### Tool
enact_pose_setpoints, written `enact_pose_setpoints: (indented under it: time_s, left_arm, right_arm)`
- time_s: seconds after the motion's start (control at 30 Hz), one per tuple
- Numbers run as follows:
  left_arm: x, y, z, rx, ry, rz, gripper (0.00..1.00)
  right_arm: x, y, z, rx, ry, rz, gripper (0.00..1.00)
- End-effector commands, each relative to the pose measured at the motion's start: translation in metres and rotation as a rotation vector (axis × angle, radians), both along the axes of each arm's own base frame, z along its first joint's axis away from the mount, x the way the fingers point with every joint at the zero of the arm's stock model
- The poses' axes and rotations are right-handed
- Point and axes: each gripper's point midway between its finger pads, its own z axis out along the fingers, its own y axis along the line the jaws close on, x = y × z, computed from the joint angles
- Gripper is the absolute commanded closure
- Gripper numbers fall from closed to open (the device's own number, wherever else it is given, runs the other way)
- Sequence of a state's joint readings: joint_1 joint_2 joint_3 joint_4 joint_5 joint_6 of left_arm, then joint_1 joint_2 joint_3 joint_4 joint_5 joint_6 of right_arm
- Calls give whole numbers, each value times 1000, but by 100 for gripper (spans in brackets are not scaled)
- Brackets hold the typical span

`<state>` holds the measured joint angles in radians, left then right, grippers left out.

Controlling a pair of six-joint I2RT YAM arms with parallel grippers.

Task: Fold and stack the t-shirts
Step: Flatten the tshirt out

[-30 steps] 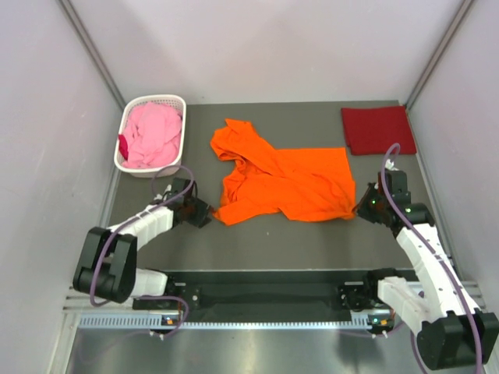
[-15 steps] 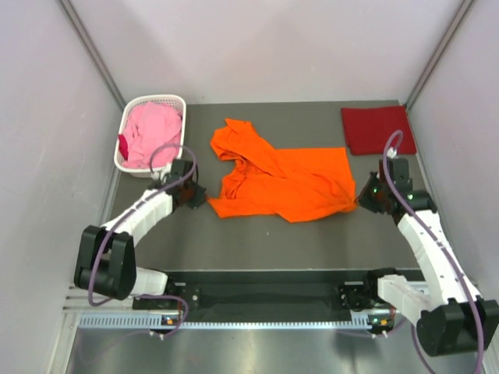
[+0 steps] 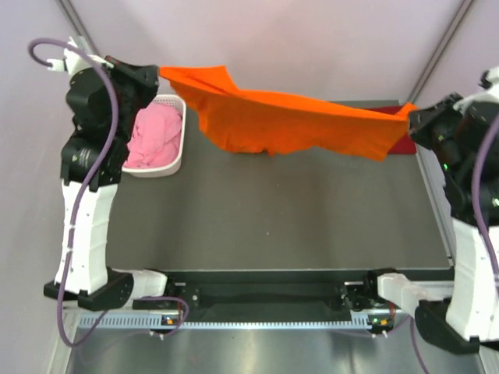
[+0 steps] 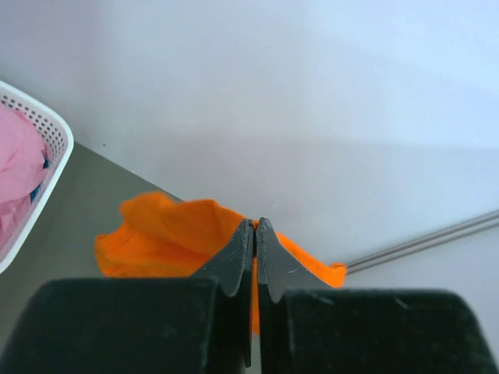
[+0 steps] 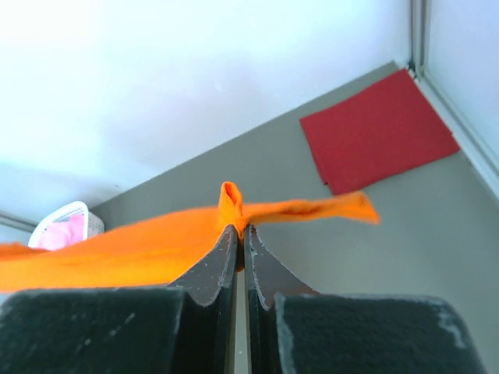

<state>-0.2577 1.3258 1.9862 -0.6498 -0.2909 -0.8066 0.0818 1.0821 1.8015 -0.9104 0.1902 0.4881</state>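
The bright orange t-shirt (image 3: 288, 121) hangs in the air, stretched between both raised arms above the back of the table. My left gripper (image 3: 158, 72) is shut on its left corner; the wrist view shows orange cloth (image 4: 168, 238) pinched between the closed fingers (image 4: 254, 226). My right gripper (image 3: 412, 117) is shut on the right corner, with a fold of orange cloth (image 5: 230, 199) sticking up out of its jaws. The dark red t-shirt (image 5: 378, 128) lies folded flat at the back right, mostly hidden behind the orange one in the top view. The pink t-shirt (image 3: 152, 136) sits crumpled in the basket.
A white lattice basket (image 3: 178, 156) stands at the back left of the dark table (image 3: 281, 218). Pale walls close in on the left, back and right sides. The arm bases sit on a rail at the near edge.
The left gripper shut on the orange t-shirt's left corner. Both arms then rose and spread apart, lifting the shirt off the table and stretching it out in the air.
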Motion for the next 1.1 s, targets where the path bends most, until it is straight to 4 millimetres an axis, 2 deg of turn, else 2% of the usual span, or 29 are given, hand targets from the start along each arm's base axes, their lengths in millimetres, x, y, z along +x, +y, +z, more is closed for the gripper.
enact_pose_setpoints:
  time_s: [0.0, 0.13, 0.2, 0.3, 0.33, 0.37, 0.4, 0.43, 0.47, 0.5, 0.53, 0.57, 0.6, 0.63, 0.67, 0.7, 0.73, 0.77, 0.8, 0.83, 0.87, 0.9, 0.93, 0.97, 1.0, 1.07]
  left_arm:
    - [-28, 2, -1, 52, 36, -33, 100]
    - [-57, 0, 15, 27, -8, -85, 100]
    - [-67, 1, 21, 24, -23, -95, 100]
    - [-72, 3, 29, 30, -47, -92, 100]
    - [-68, 4, 27, 46, -44, -82, 100]
    - [-57, 4, 23, 58, -31, -72, 100]
    - [-50, 5, 19, 80, -21, -56, 100]
    - [-42, 5, 15, 93, -10, -49, 100]
    - [-22, 1, 0, 111, 29, -43, 100]
    - [-8, 2, -1, 113, 20, -18, 100]
    - [4, 2, -7, 127, 27, -7, 100]
    - [27, -1, -20, 142, 54, 3, 100]
    - [42, -1, -18, 146, 31, 23, 100]
    - [68, -3, -34, 158, 63, 32, 100]
    - [77, -2, -27, 157, 37, 44, 100]
    - [90, -2, -29, 163, 33, 54, 100]
    - [116, -2, -38, 167, 37, 64, 100]
    - [128, -2, -39, 167, 33, 72, 100]
    - [146, 0, -33, 176, 12, 85, 100]
    - [154, 0, -30, 190, 0, 93, 100]
    - [160, 3, -26, 204, -6, 103, 100]
    - [151, 7, 10, 201, -86, 120, 100]
    - [159, 9, 11, 207, -99, 127, 100]
    - [154, 10, 26, 205, -141, 131, 100]
    - [149, 11, 36, 215, -175, 136, 100]
    - [132, 13, 59, 209, -248, 135, 100]
  right_arm:
    - [-45, -12, 0, -46, 5, -21, 100]
    - [-78, -10, 12, -42, -53, 1, 100]
    - [-91, -9, 25, -37, -96, 9, 100]
    - [-91, -5, 33, -34, -124, 30, 100]
    - [-84, -3, 39, -33, -150, 39, 100]
    - [-75, -2, 38, -34, -150, 43, 100]
    - [-62, 0, 27, -33, -123, 50, 100]
    - [-49, 2, 32, -30, -153, 52, 100]
    - [-32, 4, 26, -27, -139, 58, 100]
    - [-14, 6, 12, -19, -109, 60, 100]
    - [1, 7, 18, -9, -150, 56, 100]
    - [20, 10, 10, 0, -141, 63, 100]
    - [34, 12, -1, 15, -130, 65, 100]
    - [53, 15, 5, 25, -176, 72, 100]
    - [64, 18, 5, 35, -187, 81, 100]
    - [73, 19, 9, 39, -206, 84, 100]
    - [95, 21, 8, 40, -213, 87, 100]
    - [104, 20, 10, 32, -219, 82, 100]
    - [123, 17, 15, 14, -226, 66, 100]
    - [119, 17, 31, 15, -262, 66, 100]
    - [134, 15, 40, -2, -272, 56, 100]
    - [139, 13, 46, -12, -279, 51, 100]
    - [154, 13, 38, -20, -245, 50, 100]
    - [156, 9, 45, -31, -248, 46, 100]
    - [152, 7, 65, -37, -286, 42, 100]
    - [152, 3, 66, -58, -275, 39, 100]
